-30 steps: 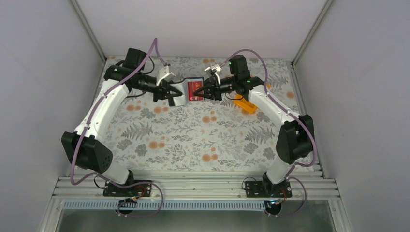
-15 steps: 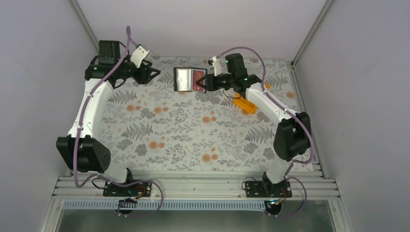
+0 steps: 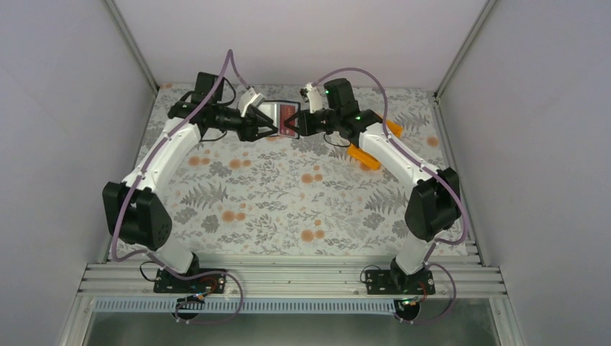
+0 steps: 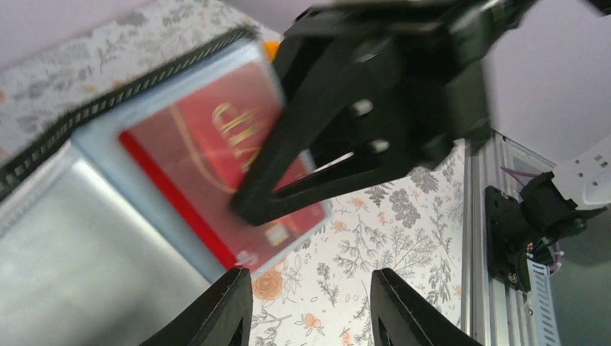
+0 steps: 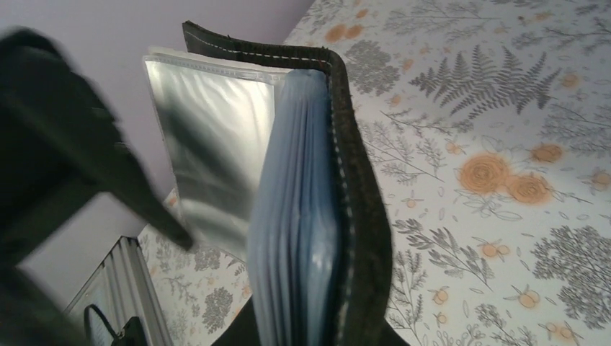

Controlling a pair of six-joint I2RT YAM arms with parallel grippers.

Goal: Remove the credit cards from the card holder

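A cloth (image 3: 288,209) printed with grey ferns and orange flowers covers the table inside a pale-walled enclosure, and a metal rail (image 3: 288,277) runs along the bottom of the overhead view where both arm bases are bolted. In the upper middle of that view the two arms meet tip to tip. The right gripper (image 3: 295,128) is clamped on the card holder (image 5: 364,238) and holds it spread open, clear of the cloth. From the right wrist the holder is seen edge-on, with its black stitched cover on the right, a stack of grey-blue pockets in the centre and a shiny clear sleeve fanning out to the left. The left wrist view shows a red credit card (image 4: 209,155) with gold lettering lying inside a pocket in the upper left of the frame, and one black right finger (image 4: 263,176) lies across its face. The left gripper (image 4: 313,295) is just beside the holder's lower edge with its fingers apart and nothing between them. An orange bin (image 3: 362,156) lies on the cloth right of centre, partly hidden behind the right arm.
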